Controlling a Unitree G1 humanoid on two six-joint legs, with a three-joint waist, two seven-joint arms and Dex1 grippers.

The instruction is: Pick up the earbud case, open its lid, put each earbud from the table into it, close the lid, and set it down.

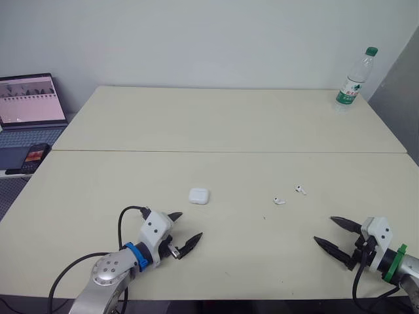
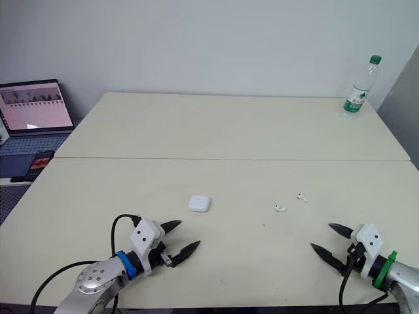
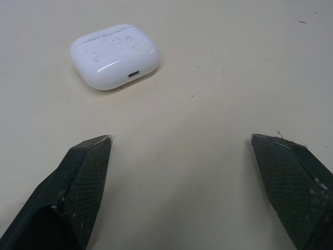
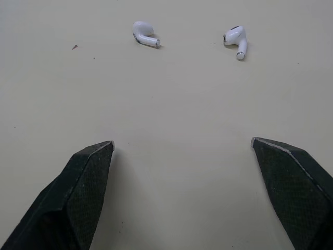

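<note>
A white earbud case (image 1: pixel 199 195) lies shut on the beige table (image 1: pixel 222 124), near its middle front; it also shows close up as the case (image 3: pixel 115 55). Two white earbuds lie to its right: one earbud (image 1: pixel 279 201) and another earbud (image 1: pixel 300 190), seen too as earbud (image 4: pixel 145 34) and earbud (image 4: pixel 235 40). My left gripper (image 1: pixel 184 231) is open, a short way in front of the case and slightly left. My right gripper (image 1: pixel 330 233) is open near the front right edge, in front of the earbuds. Both hold nothing.
A plastic water bottle (image 1: pixel 353 80) with a green cap stands at the far right corner. A laptop (image 1: pixel 27 108) and a phone (image 1: pixel 31 157) sit on a side surface at the left. A seam (image 1: pixel 222 152) crosses the table.
</note>
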